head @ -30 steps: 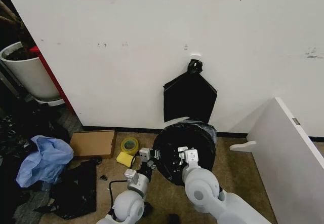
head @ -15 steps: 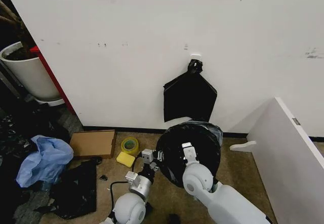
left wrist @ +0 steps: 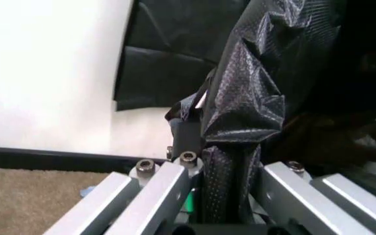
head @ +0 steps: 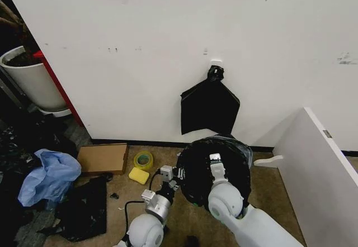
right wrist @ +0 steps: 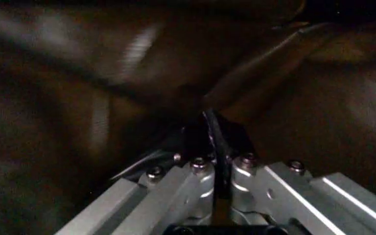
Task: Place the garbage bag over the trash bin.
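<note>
1. Nearest the robot, the left gripper [head: 174, 175] sat at the left edge of the garbage bag [head: 215, 169]. In its wrist view the jaws were pinched together on a fold of the crinkled black film [left wrist: 240, 122].
2. The right gripper [head: 215, 160] reached over the bag's dark mouth. Its wrist view showed the jaws closed tight on a thin black fold [right wrist: 214, 132], with dim plastic all around.
3. The bag stood on the tan floor just before the wall, billowed round, its mouth turned upward and tipped somewhat toward the robot. Its long axis seemed to run roughly upright.
4. The trash bin [head: 194, 204] was almost wholly hidden; a small green bit low at the bag's near edge was probably its base. The bag therefore seemed already draped over it. Whether the rim was fully covered could not be told, so settling and letting go seemed left.
5. Farther back, a flat black bag [head: 210, 107] hung on the wall.
</note>
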Motion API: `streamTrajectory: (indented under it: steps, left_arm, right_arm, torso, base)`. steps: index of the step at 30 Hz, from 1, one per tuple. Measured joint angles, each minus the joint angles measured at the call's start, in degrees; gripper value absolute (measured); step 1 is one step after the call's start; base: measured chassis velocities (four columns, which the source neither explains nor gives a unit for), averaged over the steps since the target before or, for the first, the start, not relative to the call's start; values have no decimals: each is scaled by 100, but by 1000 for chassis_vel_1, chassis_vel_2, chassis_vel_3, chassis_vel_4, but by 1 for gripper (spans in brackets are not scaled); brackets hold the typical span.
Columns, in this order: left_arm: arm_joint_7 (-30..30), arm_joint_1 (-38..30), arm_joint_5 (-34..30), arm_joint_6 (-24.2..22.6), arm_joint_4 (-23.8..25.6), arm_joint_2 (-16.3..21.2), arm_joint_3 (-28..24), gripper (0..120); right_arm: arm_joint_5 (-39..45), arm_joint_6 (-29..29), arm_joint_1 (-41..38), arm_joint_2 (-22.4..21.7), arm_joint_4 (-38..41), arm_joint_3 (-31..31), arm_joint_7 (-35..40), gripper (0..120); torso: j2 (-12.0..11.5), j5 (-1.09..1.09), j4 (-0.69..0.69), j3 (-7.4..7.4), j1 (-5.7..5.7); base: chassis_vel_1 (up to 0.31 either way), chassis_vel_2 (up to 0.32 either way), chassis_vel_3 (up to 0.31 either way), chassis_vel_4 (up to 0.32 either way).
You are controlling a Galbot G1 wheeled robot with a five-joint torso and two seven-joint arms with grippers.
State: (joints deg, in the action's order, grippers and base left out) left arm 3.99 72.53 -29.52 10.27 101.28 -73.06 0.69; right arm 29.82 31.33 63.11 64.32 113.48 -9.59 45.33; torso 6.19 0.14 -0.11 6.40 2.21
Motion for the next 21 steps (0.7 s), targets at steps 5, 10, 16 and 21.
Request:
streamTrajectory:
  steps: [5, 10, 16, 21]
  left_arm:
    - [52, -184, -350, -162, -100, -58, 253, 0]
    - [348, -330, -821, -524, -146, -74, 500, 0]
    - [1083, -514, -1755, -1541, -46, -59, 608, 0]
    - [1465, -615, -2560, -2190, 82, -6, 744, 0]
  right_arm:
    - [-459, -1033, 535, -139, 496, -5, -853, 0]
    - [-1060, -2977, 872, -218, 673, -61, -2015, 12]
    - [-1214, -4933, 1502, -241, 618, 364, -3702, 34]
    - [-1422, -5028, 2032, -116, 825, 580, -2580, 53]
  torso:
    - [0, 0, -3, 0, 0]
    - [0, 0, 1, 0, 0]
    - [0, 0, -1, 0, 0]
    - [0, 0, 0, 0, 0]
  base:
    - [0, 0, 0, 0]
    - [0, 0, 0, 0]
    - [0, 0, 0, 0]
    - [0, 0, 0, 0]
